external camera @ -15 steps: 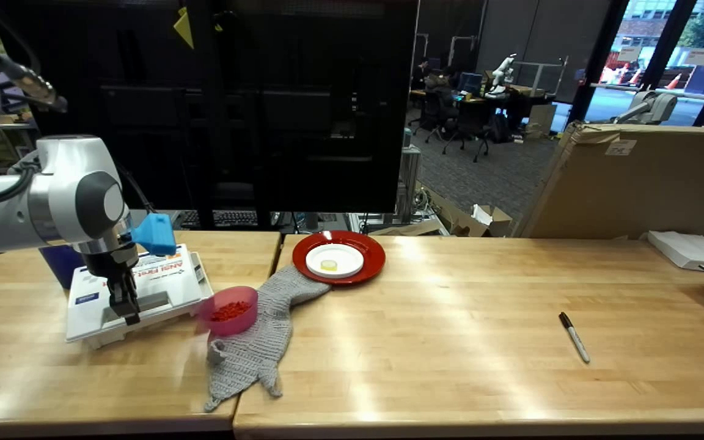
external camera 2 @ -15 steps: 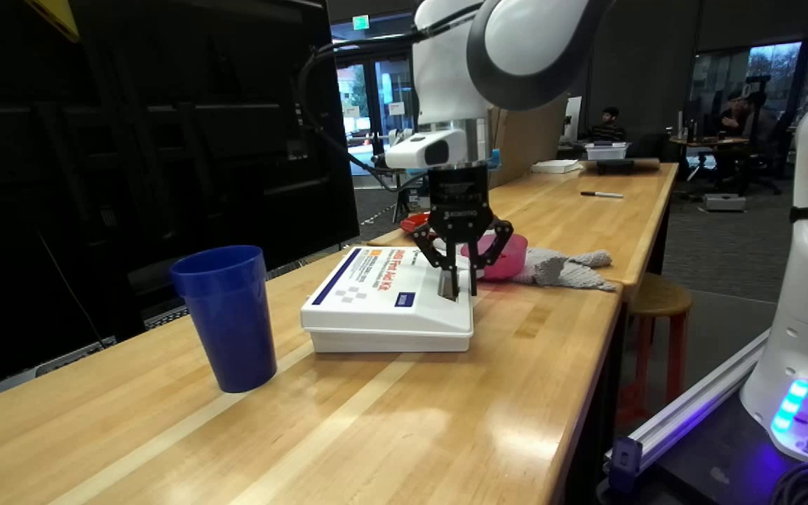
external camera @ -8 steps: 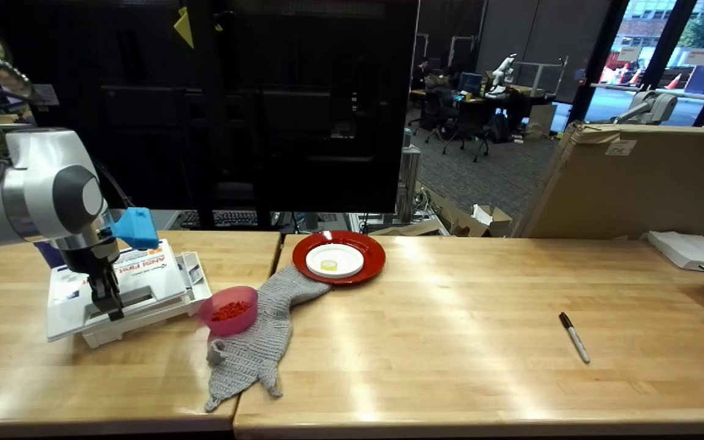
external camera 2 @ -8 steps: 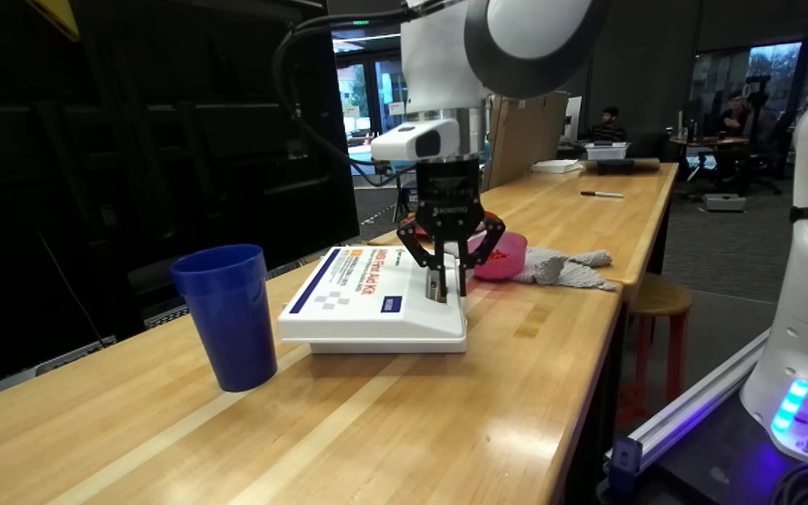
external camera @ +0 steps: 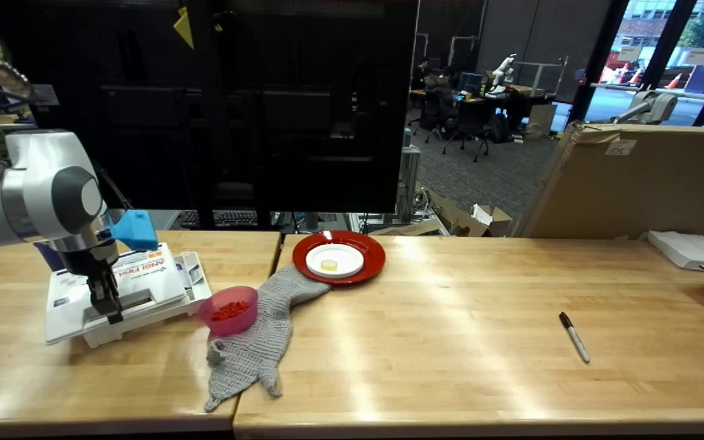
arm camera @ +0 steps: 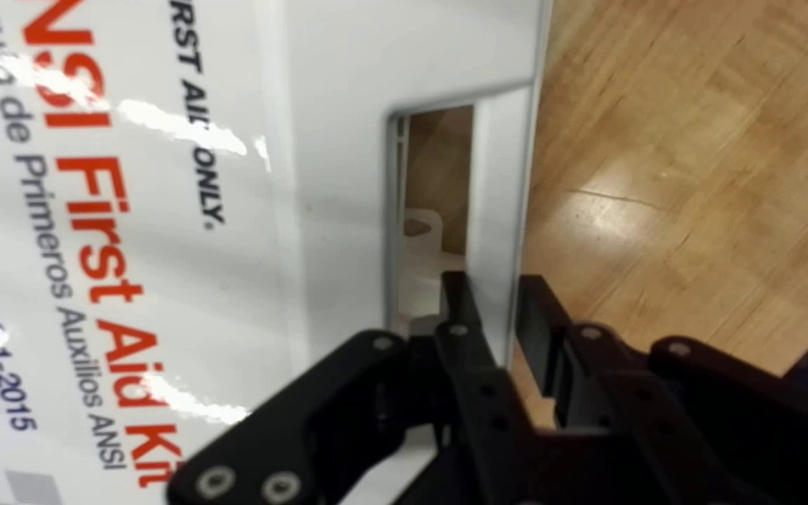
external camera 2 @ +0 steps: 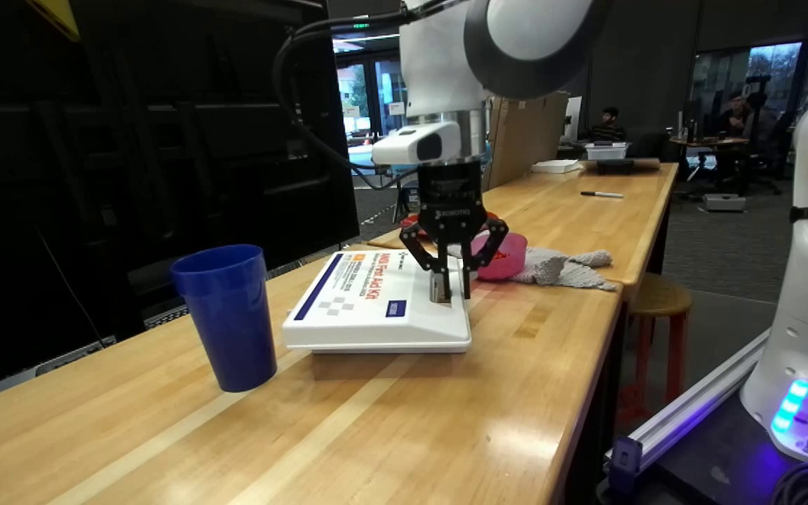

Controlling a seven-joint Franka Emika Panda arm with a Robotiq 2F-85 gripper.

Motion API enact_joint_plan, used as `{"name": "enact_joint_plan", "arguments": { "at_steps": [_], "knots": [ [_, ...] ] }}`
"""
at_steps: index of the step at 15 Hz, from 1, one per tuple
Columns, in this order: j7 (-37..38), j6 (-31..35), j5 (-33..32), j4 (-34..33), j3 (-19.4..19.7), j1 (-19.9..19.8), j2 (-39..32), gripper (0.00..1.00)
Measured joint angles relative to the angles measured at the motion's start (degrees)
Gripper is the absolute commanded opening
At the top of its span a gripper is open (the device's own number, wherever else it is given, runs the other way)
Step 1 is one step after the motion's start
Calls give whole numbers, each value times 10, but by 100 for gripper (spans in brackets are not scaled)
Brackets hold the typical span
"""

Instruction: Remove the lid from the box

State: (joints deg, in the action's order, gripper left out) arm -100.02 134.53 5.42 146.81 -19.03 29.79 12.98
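The lid is white plastic with red "First Aid Kit" print and shows in both exterior views (external camera: pixel 147 278) (external camera 2: pixel 348 298) and the wrist view (arm camera: pixel 348 175). It lies offset over the white box (external camera: pixel 201 287), whose compartments show along one side. The rest of the box is hidden under the lid; a thin strip of it (external camera 2: pixel 386 351) shows below. My gripper (arm camera: pixel 494 282) also shows in both exterior views (external camera: pixel 113 319) (external camera 2: pixel 457 297). It points down, one finger in the lid's handle slot and one outside, shut on the handle bar. Part of the outer finger pad is hidden behind the bar.
A blue cup (external camera 2: pixel 225 322) stands by the lid's far end. A pink bowl (external camera: pixel 230 313) with red bits stands close to the box, on a grey cloth (external camera: pixel 260 342). A red plate (external camera: pixel 374 256) and a marker (external camera: pixel 574 337) lie farther along the table.
The lid and my gripper have moved sideways off the box toward the blue cup, uncovering part of its inside. In the last half second the lid has sunk slightly; the gripper is almost still.
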Motion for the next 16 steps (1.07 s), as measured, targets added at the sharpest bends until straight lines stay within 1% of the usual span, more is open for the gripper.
{"name": "enact_joint_plan", "arguments": {
  "at_steps": [5,9,12,16],
  "knots": [
    [3,-18,-9,-13,0,-9,4,5],
    [11,-33,-23,-31,5,-25,17,5],
    [33,-46,-52,-34,17,-49,29,5],
    [63,-58,-91,-34,50,-91,49,5]
  ]
}}
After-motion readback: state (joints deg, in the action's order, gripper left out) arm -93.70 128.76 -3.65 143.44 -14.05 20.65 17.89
